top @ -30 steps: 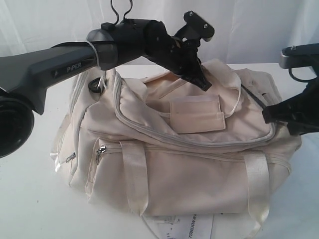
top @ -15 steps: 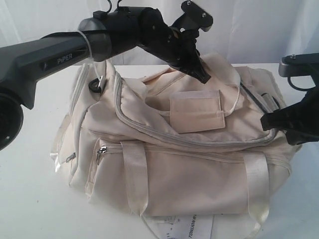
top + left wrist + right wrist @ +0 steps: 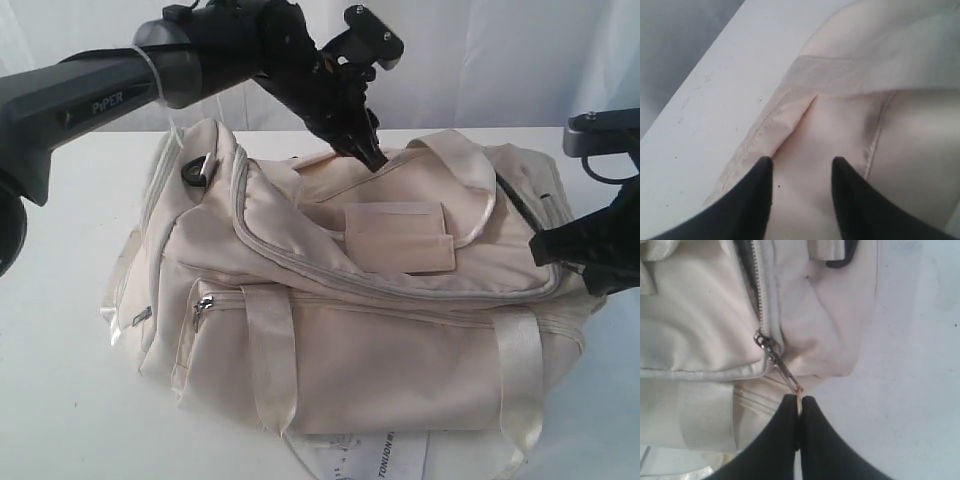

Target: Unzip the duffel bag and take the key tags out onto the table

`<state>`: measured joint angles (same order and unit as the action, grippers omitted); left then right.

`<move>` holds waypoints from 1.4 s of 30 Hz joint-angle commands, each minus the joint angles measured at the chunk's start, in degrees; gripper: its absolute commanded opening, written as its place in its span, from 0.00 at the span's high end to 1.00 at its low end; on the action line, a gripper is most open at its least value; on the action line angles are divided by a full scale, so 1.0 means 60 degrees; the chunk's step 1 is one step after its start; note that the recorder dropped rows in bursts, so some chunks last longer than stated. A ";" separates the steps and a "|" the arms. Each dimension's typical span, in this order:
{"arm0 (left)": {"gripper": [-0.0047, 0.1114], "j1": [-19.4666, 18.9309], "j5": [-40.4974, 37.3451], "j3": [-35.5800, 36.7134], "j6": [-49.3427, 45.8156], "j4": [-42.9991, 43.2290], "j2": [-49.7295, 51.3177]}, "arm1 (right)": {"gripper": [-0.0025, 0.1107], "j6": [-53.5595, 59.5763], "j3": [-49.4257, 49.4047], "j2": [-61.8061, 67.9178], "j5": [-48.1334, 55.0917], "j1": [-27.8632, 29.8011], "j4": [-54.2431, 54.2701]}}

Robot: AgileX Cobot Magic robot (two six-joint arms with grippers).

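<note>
At the middle of the white surface [image 3: 70,400] lies the cream bag [image 3: 400,360], long side toward the camera, its satin handles [image 3: 270,360] draped down the front face. A grey zip [image 3: 400,287] curves round the top flap, and a cream patch [image 3: 400,238] sits on top near the centre. A black ring [image 3: 192,172] shows at the bag's 10 o'clock corner, and a small pocket zip [image 3: 203,303] at 9 o'clock on the front. A printed paper tag [image 3: 370,455] pokes out from under the bag at 6 o'clock.

The left claw [image 3: 368,155] is at the bag's 12 o'clock, pointing down at the back edge of the top. In the wrist view its fingers [image 3: 757,190] stand apart with nothing between them, over cream fabric close to the bag's rear seam.

The right claw [image 3: 799,401] is at the bag's 3 o'clock end, low beside it. It is pinched tight on the tip of the zip pull [image 3: 781,367], which stretches straight from the slider [image 3: 761,339] to the fingertips. Past the slider a dark gap [image 3: 742,255] shows alongside the zip teeth.
</note>
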<state>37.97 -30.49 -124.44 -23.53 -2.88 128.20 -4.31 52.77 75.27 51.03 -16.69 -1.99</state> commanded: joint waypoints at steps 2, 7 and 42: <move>0.44 0.0281 -0.0921 -0.0053 -0.1060 -0.0139 -0.0372 | 0.98 0.0114 0.0124 -0.0065 0.0129 0.0009 -0.0187; 0.48 0.1003 -0.1469 -0.0053 -0.3072 -0.0886 -0.0431 | 0.98 -0.0200 0.0251 -0.0065 0.0052 0.0009 -0.0076; 0.48 0.1523 0.0616 -0.0053 -0.4580 -0.1771 0.0016 | 0.98 -0.3161 0.0587 -0.0354 -0.0014 0.0009 -0.0093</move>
<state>47.08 -28.29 -124.55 -51.77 -10.86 127.47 -22.96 55.97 73.71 50.92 -16.69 -2.21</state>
